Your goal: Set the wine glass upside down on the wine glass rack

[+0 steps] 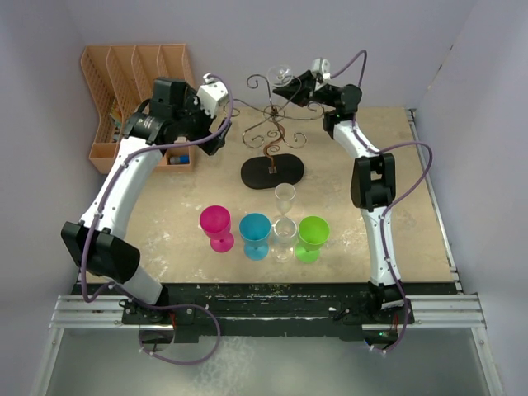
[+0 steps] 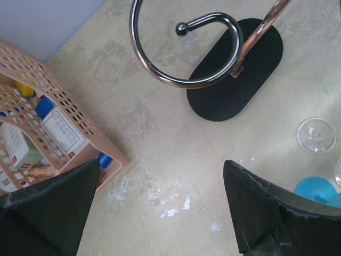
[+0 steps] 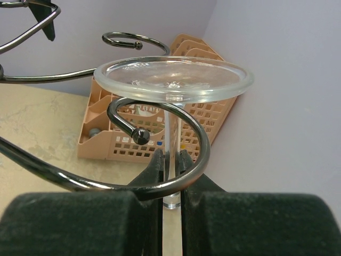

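A clear wine glass (image 1: 283,76) is held upside down at the top of the wine glass rack (image 1: 272,132), a dark wire stand on a black oval base (image 1: 272,171). My right gripper (image 1: 290,87) is shut on its stem. In the right wrist view the gripper (image 3: 170,160) pinches the stem (image 3: 170,133) inside a scroll arm (image 3: 205,154). The glass's foot (image 3: 173,79) sits just above the curl. My left gripper (image 1: 216,139) is open and empty (image 2: 160,176), left of the rack's base (image 2: 237,74), under a scroll arm (image 2: 186,80).
A peach slotted organizer (image 1: 132,91) stands at the back left, beside my left gripper (image 2: 48,122). Pink (image 1: 216,223), blue (image 1: 255,233) and green (image 1: 313,235) glasses and two clear glasses (image 1: 285,198) stand in front of the rack. Walls close the back and sides.
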